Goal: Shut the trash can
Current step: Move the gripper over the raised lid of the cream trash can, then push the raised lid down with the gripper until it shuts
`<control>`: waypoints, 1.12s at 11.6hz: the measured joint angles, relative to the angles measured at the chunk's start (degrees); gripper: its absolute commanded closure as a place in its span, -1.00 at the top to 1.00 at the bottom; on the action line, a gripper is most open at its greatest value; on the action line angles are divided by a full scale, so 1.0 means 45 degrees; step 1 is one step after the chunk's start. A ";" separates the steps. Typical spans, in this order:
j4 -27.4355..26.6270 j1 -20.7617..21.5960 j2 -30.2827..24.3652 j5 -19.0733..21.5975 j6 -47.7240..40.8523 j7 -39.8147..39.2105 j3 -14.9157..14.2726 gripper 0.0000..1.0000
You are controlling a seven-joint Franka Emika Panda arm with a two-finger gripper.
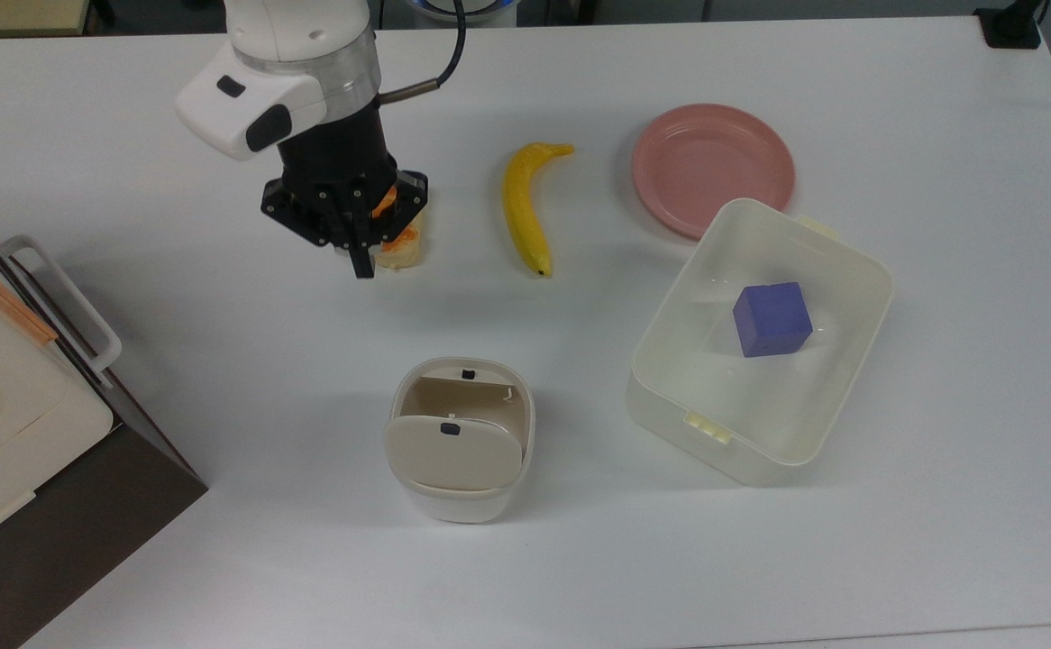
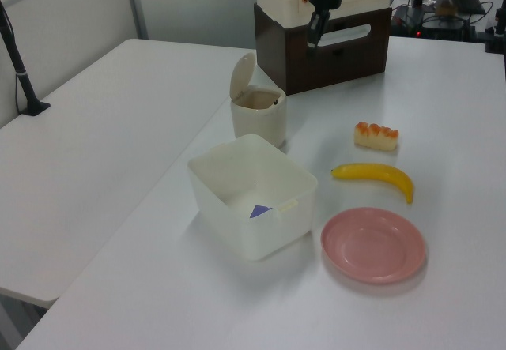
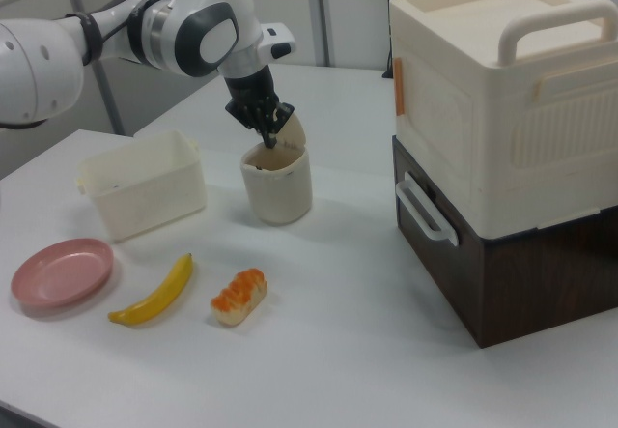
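My gripper (image 1: pixel 359 257) hangs above the tabletop (image 1: pixel 219 559), its fingers drawn close together and holding nothing. In the top view it covers part of the orange-topped pastry (image 1: pixel 402 245); in the left view that pastry (image 2: pixel 376 136) lies bare on the tabletop with my gripper (image 2: pixel 313 34) well above it.

The trash can (image 1: pixel 462 440) stands nearer the top view's bottom edge of the tabletop, roughly midway along it. Its beige lid (image 1: pixel 453 451) is up on its hinge, and the bin's mouth is open. A small dark button (image 1: pixel 468 373) sits on the rim opposite the hinge.

To the top view's right of the trash can rests a translucent white tub (image 1: pixel 760 342) with a purple cube (image 1: pixel 772 318) inside. A pink plate (image 1: pixel 710 167) lies just beyond the tub, tucked under its far corner as the top view shows it. A banana (image 1: pixel 525 207) lies between the pastry and the plate. At the top view's left edge of the tabletop a cream box with handles sits on a dark brown base (image 1: pixel 12 406).
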 measured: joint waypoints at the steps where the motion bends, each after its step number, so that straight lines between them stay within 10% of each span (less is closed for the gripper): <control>1: 0.0334 0.0027 0.0290 0.0000 0.0394 0.0000 0.0003 -1.00; 13: 0.1471 0.0746 0.2311 -0.0097 0.6139 -0.0058 0.0018 -1.00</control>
